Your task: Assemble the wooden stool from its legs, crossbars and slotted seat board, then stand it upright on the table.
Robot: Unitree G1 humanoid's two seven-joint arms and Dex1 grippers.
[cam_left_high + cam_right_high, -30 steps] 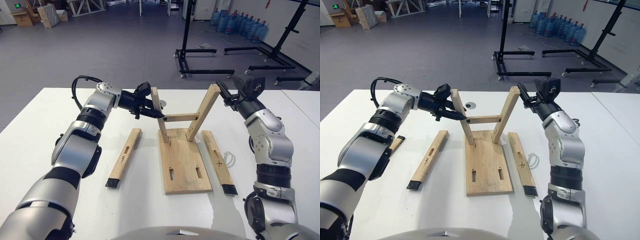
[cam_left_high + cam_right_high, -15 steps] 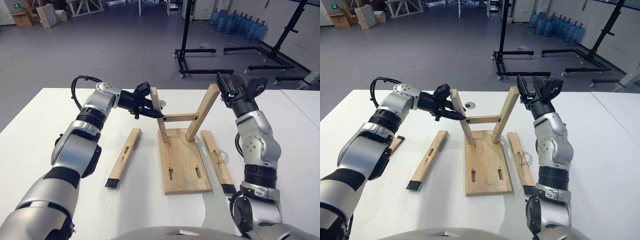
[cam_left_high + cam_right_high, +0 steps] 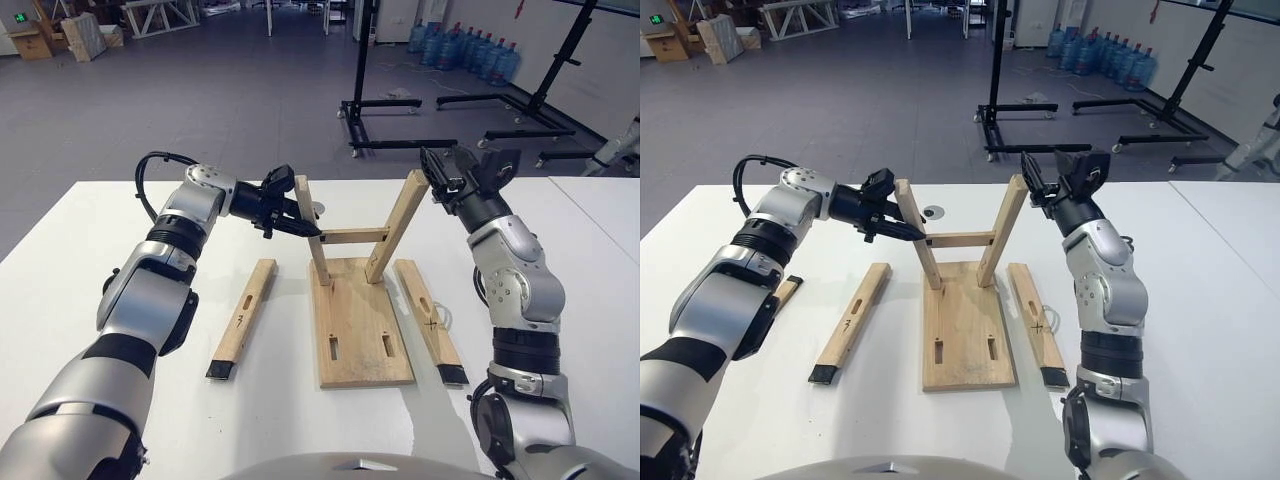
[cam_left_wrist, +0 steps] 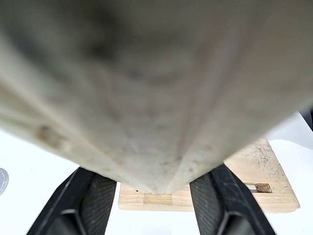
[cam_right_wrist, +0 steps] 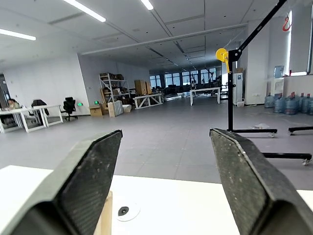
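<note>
Over the 12 o'clock end of the white table (image 3: 60,300), the right gripper (image 3: 438,172) is turning its wrist inward compared with a second ago. It is now sitting just beside the top of the right-hand upright pale wooden leg (image 3: 395,228) instead of out at that leg's 3 o'clock side. Its fingers are spreading wide and gripping nothing. The left gripper (image 3: 305,228) is staying as it was, pinching the left-hand upright pale wooden leg (image 3: 312,230) close to where the thin wooden crossbar (image 3: 352,236) is joining it.

The flat rectangular slotted wooden seat board (image 3: 360,320) is lying at the table's middle. Both upright legs are standing in its 12 o'clock end and leaning apart toward their tops, with the crossbar bridging them. Two slots are showing open nearer its 6 o'clock end. A loose black-tipped wooden leg (image 3: 243,318) is lying flat at the board's 9 o'clock, and a second loose black-tipped wooden leg (image 3: 428,320) is lying at its 3 o'clock, both just beside it.
</note>
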